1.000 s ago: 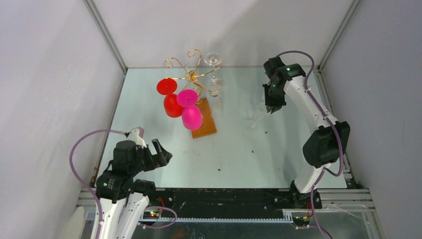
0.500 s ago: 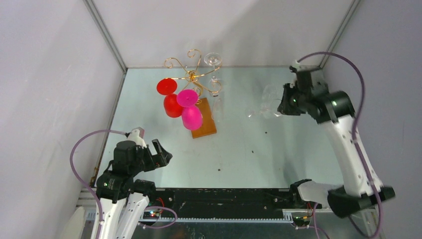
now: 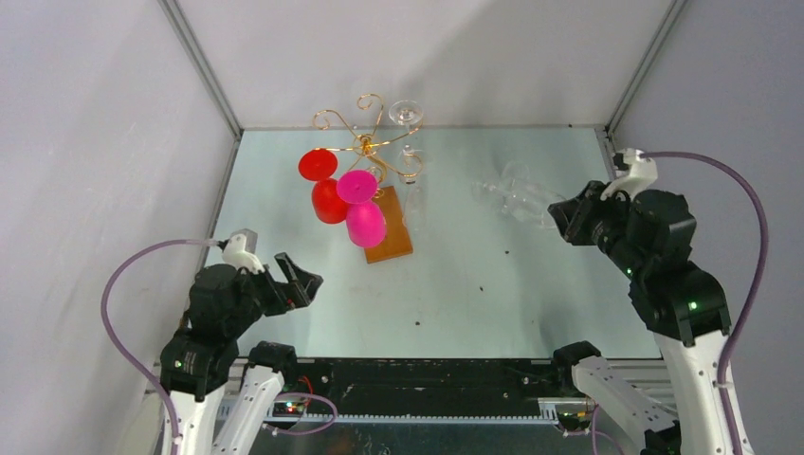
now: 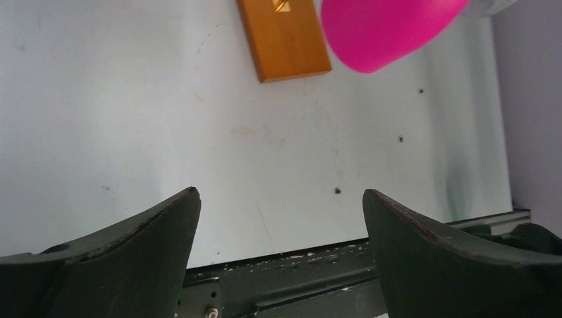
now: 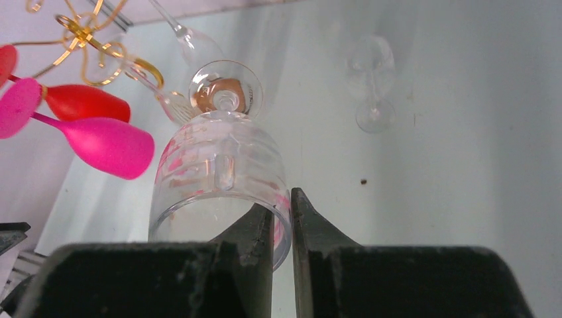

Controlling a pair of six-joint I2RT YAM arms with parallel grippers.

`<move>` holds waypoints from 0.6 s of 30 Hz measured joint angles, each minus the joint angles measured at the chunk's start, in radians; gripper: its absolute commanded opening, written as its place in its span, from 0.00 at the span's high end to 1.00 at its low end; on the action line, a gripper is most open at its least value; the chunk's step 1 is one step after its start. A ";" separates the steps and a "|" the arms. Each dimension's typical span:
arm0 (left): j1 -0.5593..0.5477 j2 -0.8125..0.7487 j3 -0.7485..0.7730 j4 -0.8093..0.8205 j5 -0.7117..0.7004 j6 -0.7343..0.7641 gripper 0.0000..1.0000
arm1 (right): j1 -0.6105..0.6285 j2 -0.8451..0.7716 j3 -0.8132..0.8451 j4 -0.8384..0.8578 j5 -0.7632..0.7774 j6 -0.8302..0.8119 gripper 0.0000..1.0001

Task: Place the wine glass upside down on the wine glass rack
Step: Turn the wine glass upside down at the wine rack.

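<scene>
A clear wine glass (image 5: 219, 169) is held in the air above the right side of the worktop (image 3: 455, 284). It is tipped roughly sideways, with its foot pointed toward the wine glass rack (image 3: 365, 144). Its rim is pinched by the right tool (image 5: 283, 199). The left tool (image 4: 278, 199) is spread wide and holds nothing.

The carry toward the rack appears to be in hand. Next, the stem would need sliding into a free scroll arm.

A pink glass (image 3: 365, 223), a red glass (image 3: 328, 201) and two hung clear glasses (image 3: 406, 112) are already on the rack. Free scrolls seem left only at the rear, close to the back wall.
</scene>
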 measured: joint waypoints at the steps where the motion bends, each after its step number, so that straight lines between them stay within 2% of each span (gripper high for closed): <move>1: 0.000 0.000 0.014 0.001 0.011 -0.004 0.00 | -0.003 -0.023 -0.021 0.033 -0.002 0.000 1.00; 11: 0.001 -0.001 0.217 0.033 0.108 -0.044 0.00 | -0.014 -0.253 -0.245 0.340 0.016 0.020 1.00; 18: 0.003 0.010 0.239 0.159 0.303 -0.132 0.00 | -0.016 -0.307 -0.307 0.514 -0.079 -0.027 1.00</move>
